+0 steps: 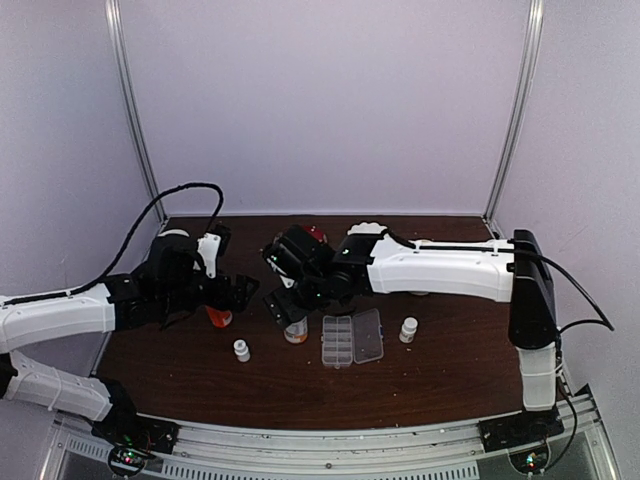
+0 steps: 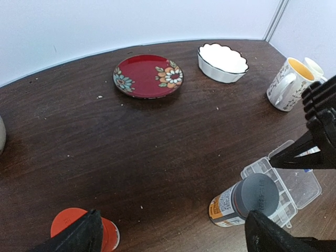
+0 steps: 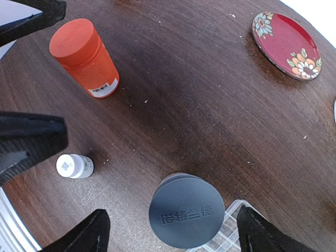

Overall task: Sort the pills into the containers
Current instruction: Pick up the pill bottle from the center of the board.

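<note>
The containers are the cells of a clear pill box [image 1: 352,338] [image 2: 296,184] lying with its lid open near the table's middle; one corner [image 3: 231,233] shows in the right wrist view. No pills show in any view. My right gripper [image 1: 290,306] [image 3: 173,233] hangs open over the grey-capped bottle [image 1: 296,331] [image 3: 187,210] [image 2: 247,199], one finger on each side with a gap between finger and cap. My left gripper [image 1: 232,298] [image 2: 173,239] is open over bare wood, its left finger beside the orange bottle [image 1: 218,318] [image 2: 68,223] [image 3: 85,58].
Two small white bottles [image 1: 241,350] [image 1: 408,329] stand near the pill box; one small white bottle [image 3: 75,166] shows in the right wrist view. A red flowered plate [image 2: 148,76] [image 3: 286,45], a white scalloped bowl [image 2: 222,62] and a patterned mug [image 2: 287,84] sit at the back.
</note>
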Tool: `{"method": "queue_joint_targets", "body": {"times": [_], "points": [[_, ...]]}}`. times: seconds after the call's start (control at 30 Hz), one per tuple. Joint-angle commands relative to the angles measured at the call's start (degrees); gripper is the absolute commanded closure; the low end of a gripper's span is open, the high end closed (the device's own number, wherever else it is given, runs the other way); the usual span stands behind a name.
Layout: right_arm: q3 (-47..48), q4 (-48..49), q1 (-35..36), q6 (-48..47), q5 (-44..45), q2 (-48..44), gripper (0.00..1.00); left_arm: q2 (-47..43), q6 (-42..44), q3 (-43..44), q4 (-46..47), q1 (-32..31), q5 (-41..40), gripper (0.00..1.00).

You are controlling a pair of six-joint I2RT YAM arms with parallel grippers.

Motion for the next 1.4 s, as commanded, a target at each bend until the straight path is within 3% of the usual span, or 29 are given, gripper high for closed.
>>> {"method": "queue_joint_targets", "body": {"times": [0.0,0.1,0.23,0.47,0.53,0.87,1.03,1.17,1.37], "points": [[0.7,-0.8,-0.8,2.9,2.6,0.6,0.17,-2.3,1.4,-0.8,3.5,0.3,1.2,0.03],[-0.1,0.8,-2.9,5.8,-1.3,0.8,0.24,-2.2,1.3,-0.3,3.5,0.4,1.6,0.03],[-0.8,2.3,-3.6,5.9,-4.7,1.0,0.25,-0.6,2.0,1.5,1.1,0.3,0.5,0.02],[-1.8,2.2,-3.1,4.3,-6.3,1.0,0.13,1.5,3.6,3.8,0.5,0.3,-0.2,0.02],[-1.8,1.9,-2.8,3.9,-6.2,0.9,0.12,1.5,3.8,3.8,1.2,0.3,1.5,0.03],[0.8,-1.6,-2.0,3.5,-5.4,3.7,0.24,1.6,3.5,3.8,1.6,0.3,3.1,0.02],[3.4,-4.1,-1.6,2.6,-1.9,4.5,0.22,1.1,3.6,3.8,1.3,0.3,2.9,0.02],[3.7,-3.9,-1.6,2.0,-0.5,4.1,0.26,0.7,3.6,3.8,1.0,0.3,2.9,0.03],[3.8,-3.5,-1.4,1.3,0.3,3.4,0.21,0.7,4.0,3.8,0.8,0.3,2.6,0.02]]}}
